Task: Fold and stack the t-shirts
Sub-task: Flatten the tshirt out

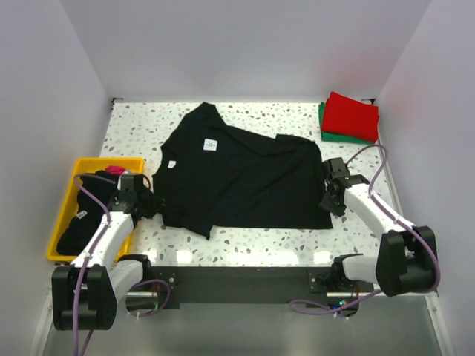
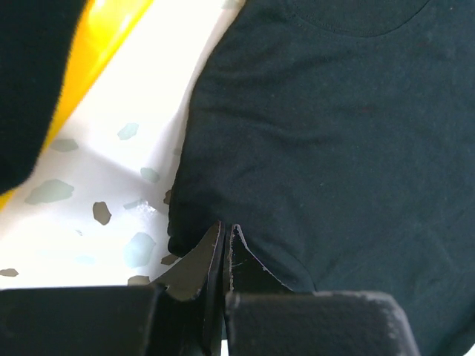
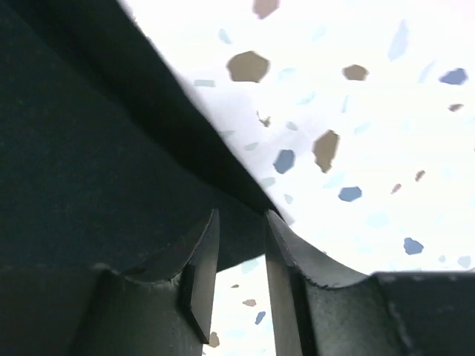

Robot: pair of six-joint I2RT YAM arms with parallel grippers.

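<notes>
The black t-shirt [image 1: 245, 178] lies across the middle of the bench [image 1: 260, 241]. It is opened out but rumpled, with its white neck label [image 1: 211, 145] facing up toward the far left. I judge it not yet folded: no clean crease shows, and one sleeve sticks out toward the far edge.

The left fingers [image 2: 197, 267] sit at its near-left hem, closed to a hairline. They seem to be pinching the cloth edge. The right fingers [image 3: 200, 274] are at the shirt's right edge with a narrow gap between them, and bench shows through it. The hem crosses their tips, but I don't see it gripped.

In the far right corner a red t-shirt [image 1: 352, 115] is folded on top of a green t-shirt [image 1: 330, 136], so two are done and stacked. Along the left edge, the yellow bin [image 1: 111, 161] holds dark cloth [image 1: 82, 215] and a bit of pink cloth [image 1: 113, 170], likely shirts still to be done.

The bin sits close beside the left arm and could crowd a sweep that way. The path to the stack looks open.
</notes>
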